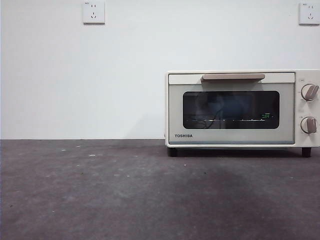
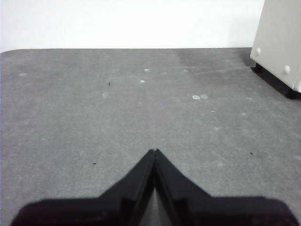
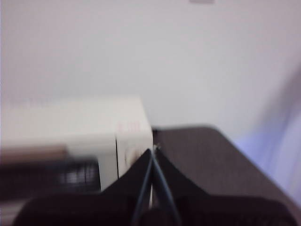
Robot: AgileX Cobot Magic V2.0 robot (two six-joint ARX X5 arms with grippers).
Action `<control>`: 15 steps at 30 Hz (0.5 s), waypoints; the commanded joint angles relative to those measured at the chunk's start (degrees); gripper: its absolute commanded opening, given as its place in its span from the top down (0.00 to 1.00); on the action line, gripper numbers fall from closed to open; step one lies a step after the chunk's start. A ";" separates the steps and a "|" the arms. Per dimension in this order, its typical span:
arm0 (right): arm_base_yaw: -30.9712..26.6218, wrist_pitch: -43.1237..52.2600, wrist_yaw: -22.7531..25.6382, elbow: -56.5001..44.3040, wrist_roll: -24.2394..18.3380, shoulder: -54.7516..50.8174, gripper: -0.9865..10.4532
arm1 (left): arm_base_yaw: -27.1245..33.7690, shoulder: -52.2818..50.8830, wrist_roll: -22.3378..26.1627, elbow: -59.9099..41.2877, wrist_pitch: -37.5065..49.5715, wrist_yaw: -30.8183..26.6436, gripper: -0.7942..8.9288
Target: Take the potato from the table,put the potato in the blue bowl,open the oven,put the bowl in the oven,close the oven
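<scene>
The cream-white oven (image 1: 242, 108) stands at the right on the dark grey table (image 1: 125, 190), its dark glass door shut and its beige handle (image 1: 233, 76) across the top. Through the glass a dim blue shape shows, too faint to name. The potato and the blue bowl are otherwise out of view. My left gripper (image 2: 154, 151) is shut and empty above bare table, with a corner of the oven (image 2: 280, 42) off to one side. My right gripper (image 3: 152, 151) is shut and empty in a blurred view, high up near the oven's knob side (image 3: 134, 141).
A white wall rises behind the table with two sockets (image 1: 93, 12) high up. The oven's two knobs (image 1: 309, 92) sit on its right panel. Pale specks (image 2: 200, 97) dot the table. Past the oven, the table's edge (image 3: 235, 146) shows in the right wrist view.
</scene>
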 commanded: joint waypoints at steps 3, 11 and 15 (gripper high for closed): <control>-0.09 0.72 -1.53 -15.02 3.63 -10.84 0.91 | 0.20 0.02 0.61 -0.59 0.44 0.26 0.92; -0.09 0.81 -2.86 -26.71 10.03 -20.65 0.91 | 0.20 0.04 0.61 -0.57 0.44 0.26 0.92; -0.09 1.42 -2.69 -28.87 9.86 -21.94 0.91 | 0.20 0.04 0.61 -0.59 0.44 0.26 0.92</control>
